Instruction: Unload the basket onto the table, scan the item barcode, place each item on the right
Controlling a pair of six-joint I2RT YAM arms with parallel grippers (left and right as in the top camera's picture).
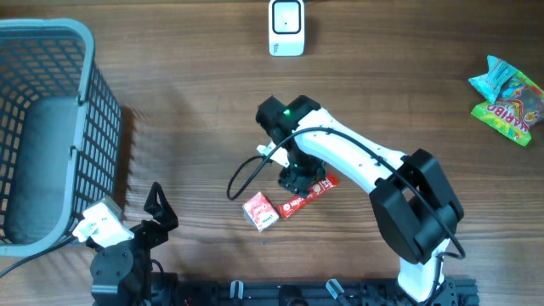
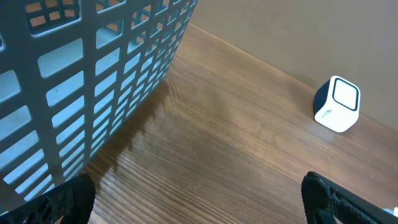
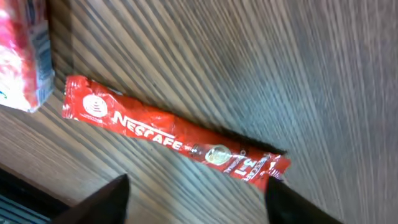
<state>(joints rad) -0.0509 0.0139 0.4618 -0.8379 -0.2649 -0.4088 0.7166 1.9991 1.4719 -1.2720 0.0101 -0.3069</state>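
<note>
A red Nescafe stick sachet (image 3: 174,134) lies flat on the wooden table, slanting across the right wrist view. In the overhead view only part of the sachet (image 1: 299,202) shows from under my right gripper (image 1: 304,180). That gripper (image 3: 198,186) hovers just over it with the jaws apart and nothing between them; the right finger (image 3: 292,205) is next to the sachet's far end. The white barcode scanner (image 1: 286,27) stands at the table's back edge, also in the left wrist view (image 2: 337,104). My left gripper (image 2: 196,186) is open over bare wood at the front left (image 1: 157,208).
A small red-and-white carton (image 1: 261,210) lies just left of the sachet, and shows in the right wrist view (image 3: 25,56). A blue-grey plastic basket (image 1: 51,34) fills the left side, close to the left arm (image 2: 93,81). Colourful snack bags (image 1: 510,98) lie at the far right.
</note>
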